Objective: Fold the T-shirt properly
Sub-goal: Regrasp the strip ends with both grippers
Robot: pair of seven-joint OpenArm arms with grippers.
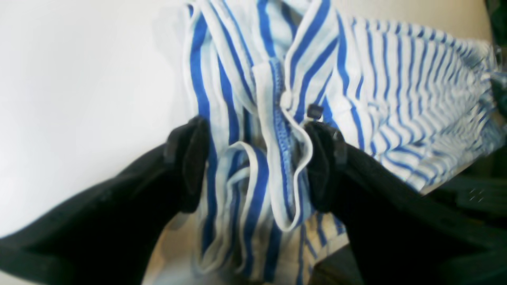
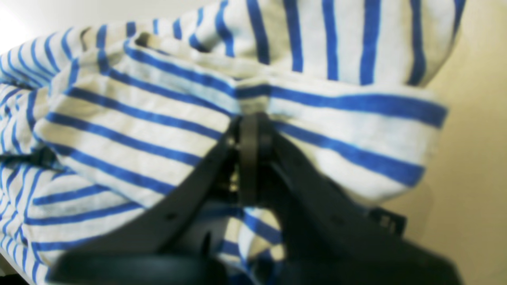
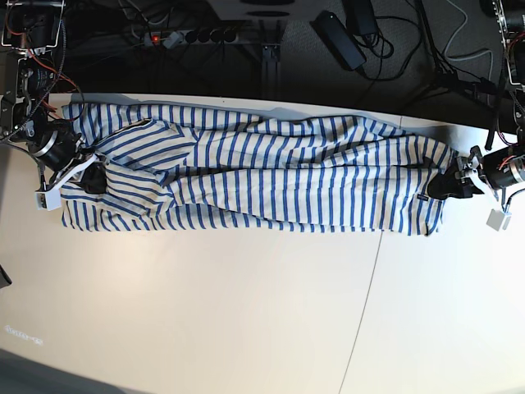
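Note:
The T-shirt, cream-white with blue stripes, lies stretched lengthwise along the back of the table. At its right end sits my left gripper. In the left wrist view that gripper is open, its black fingers standing wide on either side of a bunched hem of the T-shirt, near a small dark tag. At the left end my right gripper rests on the cloth. Its wrist view shows the right gripper shut on a pinched fold of the T-shirt.
The white table stretches toward the near side, with a thin seam running across it. Beyond the back edge, a power strip and cables lie on the dark floor.

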